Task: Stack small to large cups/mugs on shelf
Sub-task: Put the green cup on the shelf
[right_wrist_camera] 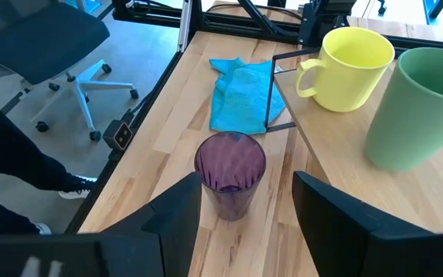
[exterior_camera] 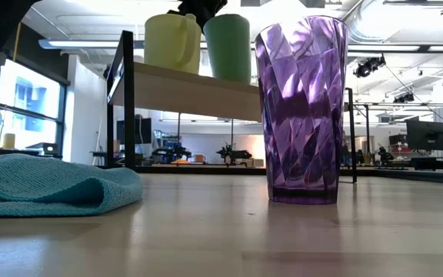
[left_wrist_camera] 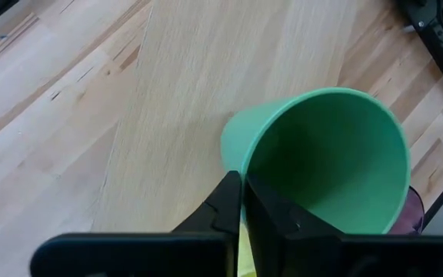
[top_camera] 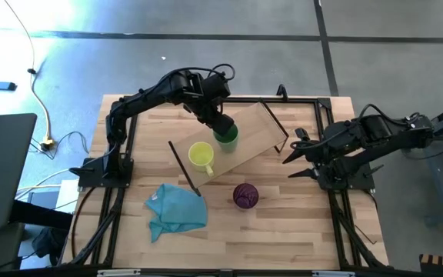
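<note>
The green cup (top_camera: 227,138) is on the light-wood shelf (top_camera: 256,127), next to the yellow mug (top_camera: 201,156), which stands on its base there. My left gripper (top_camera: 220,127) reaches over the shelf from the far side and is shut on the green cup (left_wrist_camera: 321,161). The purple tumbler (top_camera: 244,195) stands upright on the tabletop in front of the shelf. My right gripper (top_camera: 298,158) waits open near the table's right edge, pointing at the tumbler (right_wrist_camera: 230,173) from some way off. My left gripper pinches the green cup's rim (left_wrist_camera: 233,158) between its two fingers, one finger (left_wrist_camera: 275,211) inside the cup and the other (left_wrist_camera: 220,201) outside. The fingers come from above, slanting down. The cup leans a little, its base on the shelf board (exterior_camera: 227,75).
A teal cloth (top_camera: 177,208) lies crumpled on the tabletop near the front left, beside the shelf's black leg (top_camera: 184,168). Black frame rails run along the table's left, right and far edges. Bare tabletop lies in front of the tumbler.
</note>
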